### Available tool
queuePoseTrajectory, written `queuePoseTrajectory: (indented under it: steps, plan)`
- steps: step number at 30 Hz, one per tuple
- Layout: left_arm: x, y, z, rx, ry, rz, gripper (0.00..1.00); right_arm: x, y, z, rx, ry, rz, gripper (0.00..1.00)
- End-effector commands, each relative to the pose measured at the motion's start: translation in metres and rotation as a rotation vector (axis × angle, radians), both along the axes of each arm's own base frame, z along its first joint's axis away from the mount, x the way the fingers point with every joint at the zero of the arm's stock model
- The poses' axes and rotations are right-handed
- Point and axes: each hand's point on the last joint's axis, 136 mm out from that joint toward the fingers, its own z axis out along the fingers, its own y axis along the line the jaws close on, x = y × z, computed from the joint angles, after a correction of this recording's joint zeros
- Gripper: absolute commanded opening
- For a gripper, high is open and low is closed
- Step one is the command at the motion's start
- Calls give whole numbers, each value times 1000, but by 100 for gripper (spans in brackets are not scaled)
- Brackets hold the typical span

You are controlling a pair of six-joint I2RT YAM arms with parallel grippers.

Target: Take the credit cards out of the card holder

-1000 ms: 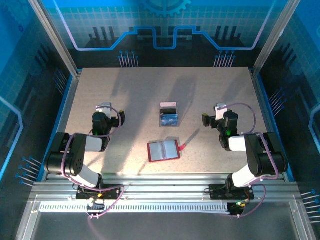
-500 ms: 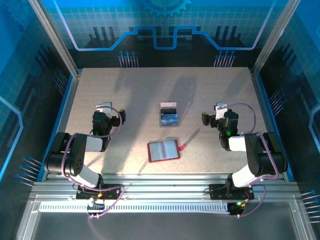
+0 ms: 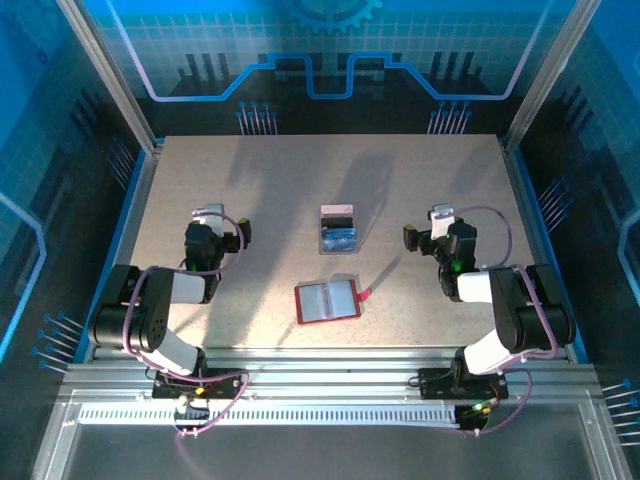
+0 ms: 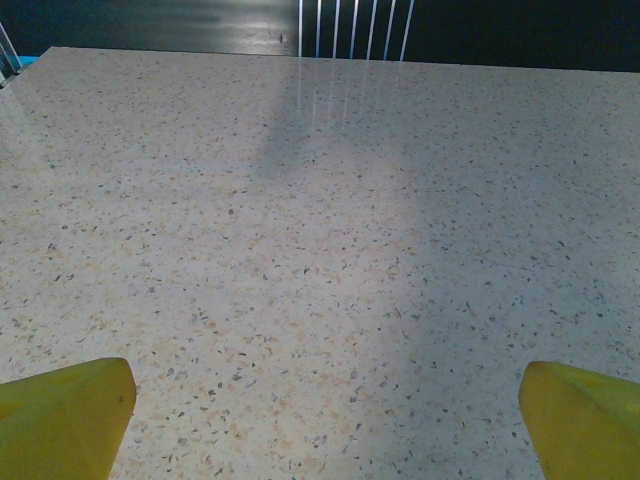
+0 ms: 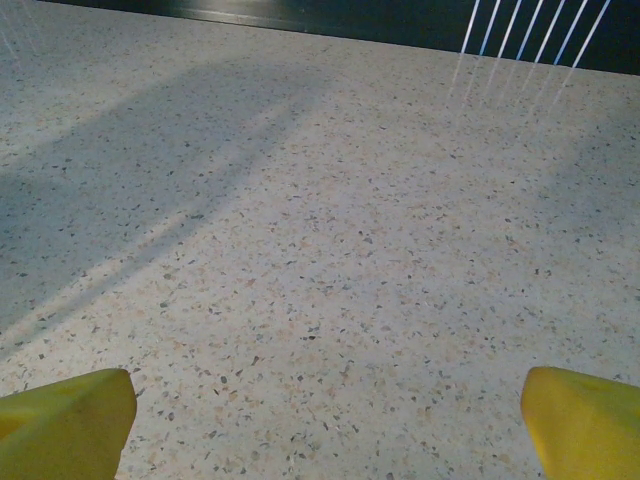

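Both arms are parked low on the speckled table, one on each side, and the task's things sit in the middle ground between them. The left gripper is on the left side, well apart from the goods. From its wrist camera the yellow fingertips stand at the two bottom corners, spread wide, with bare tabletop in the gap: released, grasping nothing. It's the same on the other side. The right gripper rests on the right side, and its own yellow fingertips are just as far apart over bare speckled surface, so it is released too and empty. Now the card holder: it lies flat and folded open at the near centre, red border around pale grey inner pockets facing up, its little red tab poking out on the right edge. Whether anything is tucked in those pockets I cannot tell from up here. The credit cards lie overlapping in a small clear tray just to the far side of the holder and apart from it. A pale pinkish-white card is at the far end and a blue card at the near end. A black card lies between them.
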Motion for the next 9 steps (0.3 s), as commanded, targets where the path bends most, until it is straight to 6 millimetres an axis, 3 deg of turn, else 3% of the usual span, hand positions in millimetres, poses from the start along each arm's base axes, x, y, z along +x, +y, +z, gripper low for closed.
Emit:
queuePoseTrajectory:
  steps: [1, 9]
  plan:
    - [0, -5, 2, 14, -17, -29, 99, 5, 1, 10, 11, -43, 0, 100]
    - [0, -6, 2, 13, -16, -30, 99, 4, 1, 11, 16, -48, 5, 100]
